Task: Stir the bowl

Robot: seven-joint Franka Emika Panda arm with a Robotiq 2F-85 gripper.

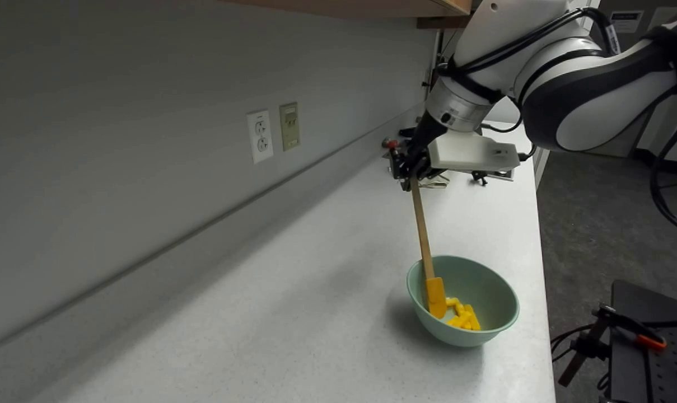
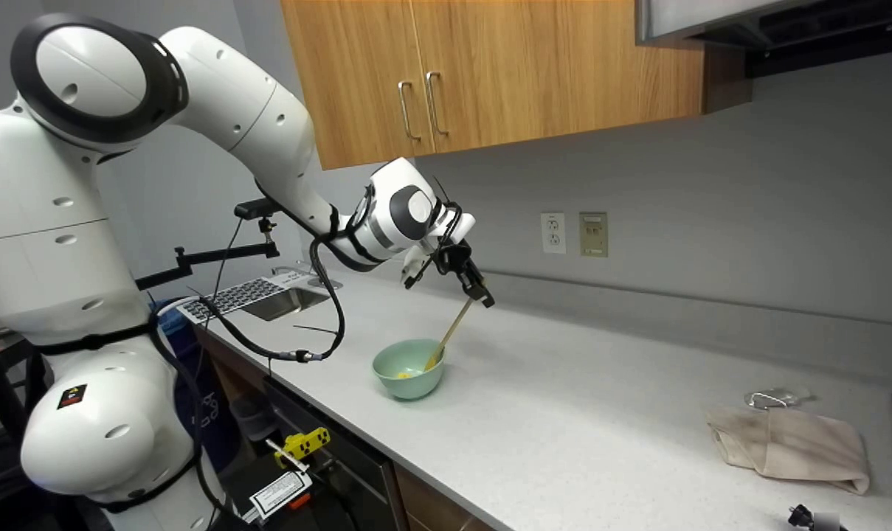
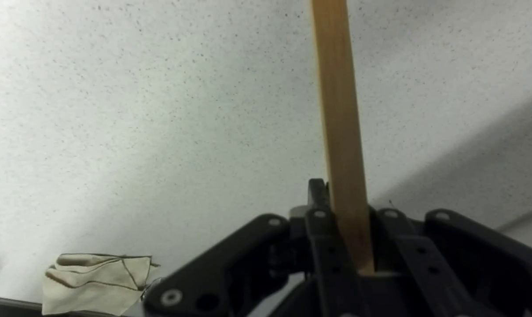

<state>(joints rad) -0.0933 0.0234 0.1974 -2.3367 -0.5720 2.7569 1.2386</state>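
Note:
The pale mint-green bowl (image 1: 492,288) stands upright on the counter near its front edge; an exterior view also shows it (image 2: 409,389). Several yellow pieces (image 1: 462,320) lie in its bottom. My gripper (image 1: 412,182) is shut on the wooden handle of a spatula (image 1: 421,229), above and beyond the bowl. The spatula slants down, and its yellow blade (image 1: 436,298) is inside the bowl against the wall-side inner face. In the wrist view the handle (image 3: 341,114) runs up between the fingers (image 3: 347,207); the bowl and blade are out of view there.
The white counter (image 2: 564,413) runs along a grey wall with an outlet (image 2: 553,233). A folded beige cloth (image 2: 792,446) and a small clear item (image 2: 774,398) lie farther along. Wooden cabinets (image 2: 527,66) hang above. A sink (image 2: 287,302) is at the other end.

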